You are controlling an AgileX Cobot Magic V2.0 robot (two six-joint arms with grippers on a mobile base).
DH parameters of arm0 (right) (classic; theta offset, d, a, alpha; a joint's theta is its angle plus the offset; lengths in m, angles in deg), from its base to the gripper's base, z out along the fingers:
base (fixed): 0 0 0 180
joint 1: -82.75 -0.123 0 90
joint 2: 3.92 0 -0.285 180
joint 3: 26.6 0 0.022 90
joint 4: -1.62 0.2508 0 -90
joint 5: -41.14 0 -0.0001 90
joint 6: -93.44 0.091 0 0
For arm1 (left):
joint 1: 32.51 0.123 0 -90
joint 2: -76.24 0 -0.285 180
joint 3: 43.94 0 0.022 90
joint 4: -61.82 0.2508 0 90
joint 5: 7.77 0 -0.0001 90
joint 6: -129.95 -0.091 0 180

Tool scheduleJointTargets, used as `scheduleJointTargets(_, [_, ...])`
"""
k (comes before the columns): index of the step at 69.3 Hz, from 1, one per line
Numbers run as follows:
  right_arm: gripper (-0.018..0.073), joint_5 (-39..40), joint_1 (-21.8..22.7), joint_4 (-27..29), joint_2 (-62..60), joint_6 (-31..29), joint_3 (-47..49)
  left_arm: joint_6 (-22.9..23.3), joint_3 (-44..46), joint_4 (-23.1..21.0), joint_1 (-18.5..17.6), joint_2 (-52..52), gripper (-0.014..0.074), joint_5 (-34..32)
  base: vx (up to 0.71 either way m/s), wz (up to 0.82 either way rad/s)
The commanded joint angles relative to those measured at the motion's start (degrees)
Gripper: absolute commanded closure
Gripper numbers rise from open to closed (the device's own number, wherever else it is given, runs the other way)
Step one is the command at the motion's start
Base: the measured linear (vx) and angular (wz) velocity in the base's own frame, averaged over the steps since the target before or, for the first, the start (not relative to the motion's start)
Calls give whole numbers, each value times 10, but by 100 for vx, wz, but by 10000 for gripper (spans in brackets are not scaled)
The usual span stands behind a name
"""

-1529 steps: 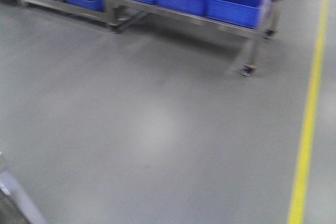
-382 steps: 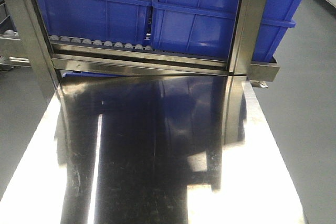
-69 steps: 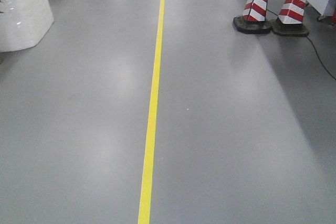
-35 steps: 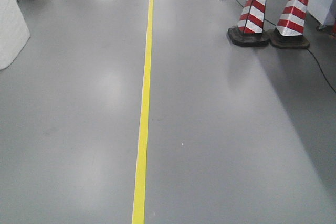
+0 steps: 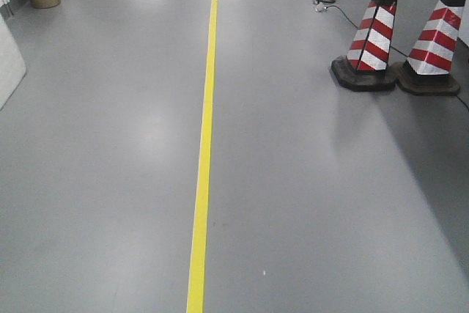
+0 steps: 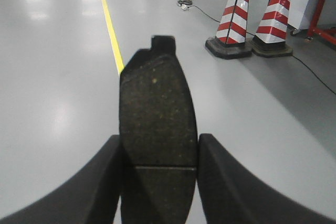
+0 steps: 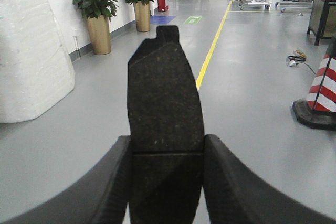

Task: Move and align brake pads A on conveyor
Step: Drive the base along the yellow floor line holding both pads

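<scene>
A brake pad (image 6: 157, 129) is pinched edgewise in the left hand (image 6: 157, 182), the two dark fingers (image 6: 105, 182) pressed against its long sides just at the groove; a second brake pad (image 7: 165, 124) is pinched in the same manner in the right hand (image 7: 167, 182), its notched end standing clear above the fingers (image 7: 231, 182). Both pads are thus carried off any surface; no conveyor and no counter are to be seen in any present view, and the other pads of the set are likewise out of sight.

In the front view only grey floor (image 5: 102, 181) is shown, crossed by a yellow line (image 5: 204, 144), with two red-and-white cones (image 5: 374, 34) at the upper right and a cable beside them; in the right wrist view potted plants (image 7: 97, 3) and a white wrapped bale (image 7: 31, 51) are seen farther off.

Against the frames of a second and half a second ago, the cones have shifted in the front view and the yellow line runs nearly upright, so the base is judged to be rolling along the line; several seconds ago a steel counter under blue bins filled that view, and it is gone now. It is inferred that the pick-up is done and the transit stage is in hand; placing and aligning on the belt remain to be done.
</scene>
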Motion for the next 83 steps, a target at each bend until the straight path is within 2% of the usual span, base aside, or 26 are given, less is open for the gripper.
scheduleJointTargets(1, [564, 60, 2, -12, 7, -5, 16, 3, 17, 12, -2, 6, 603, -50, 71, -6])
scheduleJointTargets(83, [564, 59, 2, -12, 6, -5, 16, 3, 17, 12, -2, 6, 603, -50, 71, 1])
